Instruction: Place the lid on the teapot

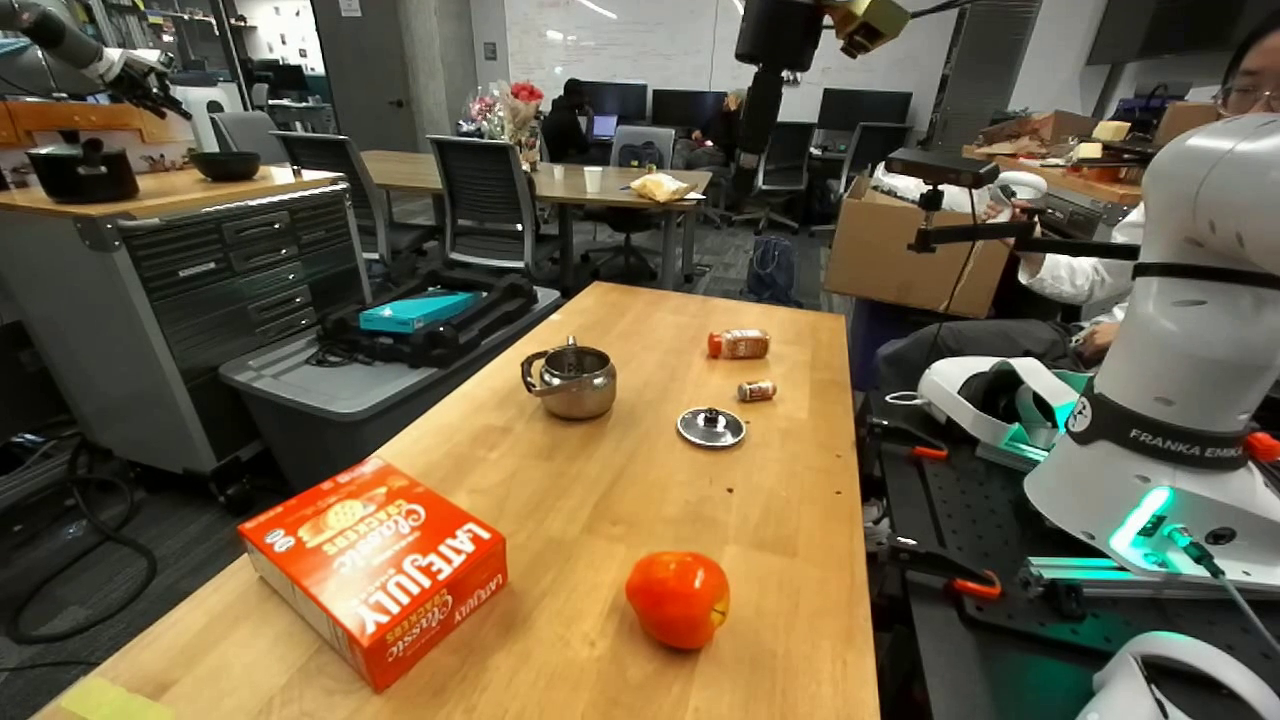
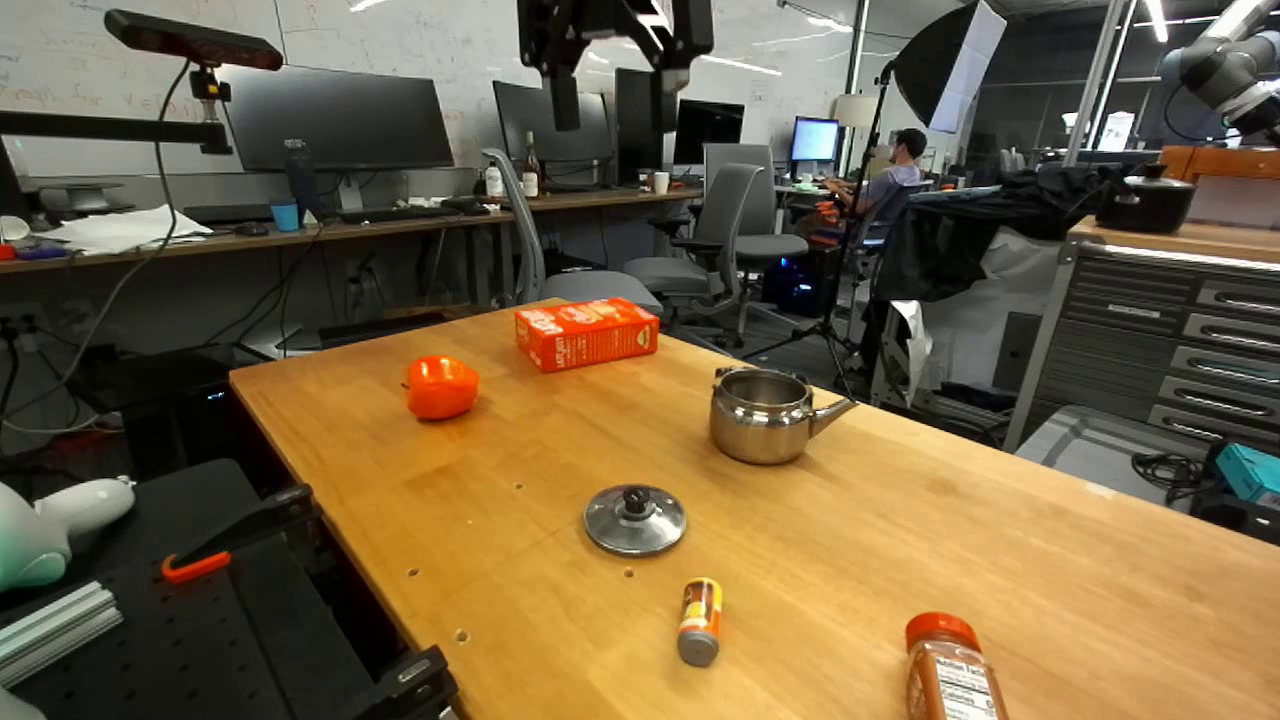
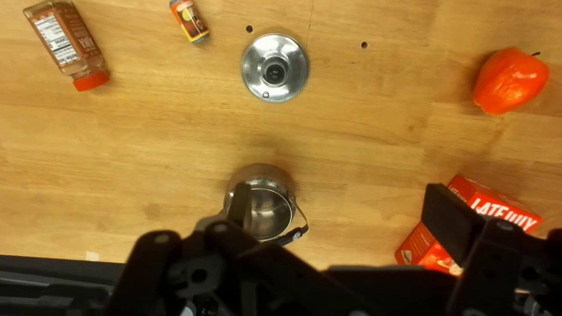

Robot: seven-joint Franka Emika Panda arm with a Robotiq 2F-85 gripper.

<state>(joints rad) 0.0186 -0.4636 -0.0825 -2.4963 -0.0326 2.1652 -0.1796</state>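
Note:
The lid [image 1: 711,428] is a silvery disc with a dark knob, lying flat on the wooden table, knob up. It also shows in an exterior view [image 2: 634,522] and at the top middle of the wrist view [image 3: 275,68]. The teapot [image 1: 580,388] stands upright with its top open, apart from the lid; it also shows in an exterior view [image 2: 760,428] and in the wrist view [image 3: 273,210], partly behind a finger. Its handle hangs to one side. My gripper [image 2: 615,105] is open and empty, high above the table; its fingers are wide apart in the wrist view [image 3: 340,197].
An orange-red cracker box [image 1: 380,565] and an orange-red pepper-like object [image 1: 678,600] lie on the table [image 1: 600,560]. A small can [image 1: 757,390] lies near the lid. A red-capped spice bottle [image 1: 740,345] lies beyond it. A grey bin [image 1: 330,390] stands beside the table.

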